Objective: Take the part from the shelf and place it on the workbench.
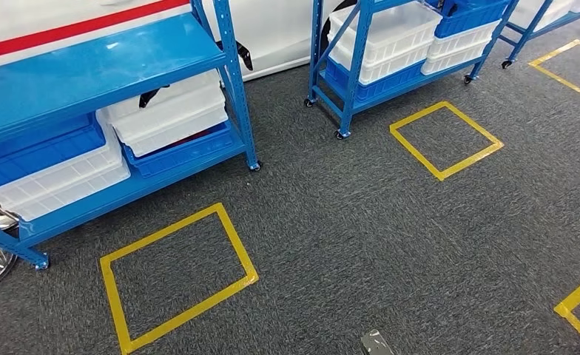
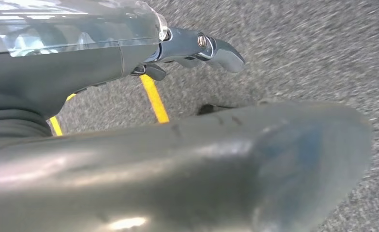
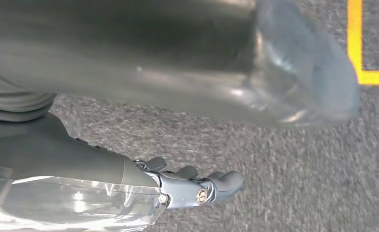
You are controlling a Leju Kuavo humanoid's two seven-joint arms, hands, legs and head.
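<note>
On the grey carpet stand three blue shelves, loaded with white bins and blue ones; I cannot pick out the part among them. Left hand and right hand hang over the floor, fingers loosely extended, holding nothing.

No legible text, labels, brand names or numbers appear on any surface. Markings present: yellow tape squares on the carpet, in front of the blue shelves.

Glossy blue metal shelf, matt carpet
</note>
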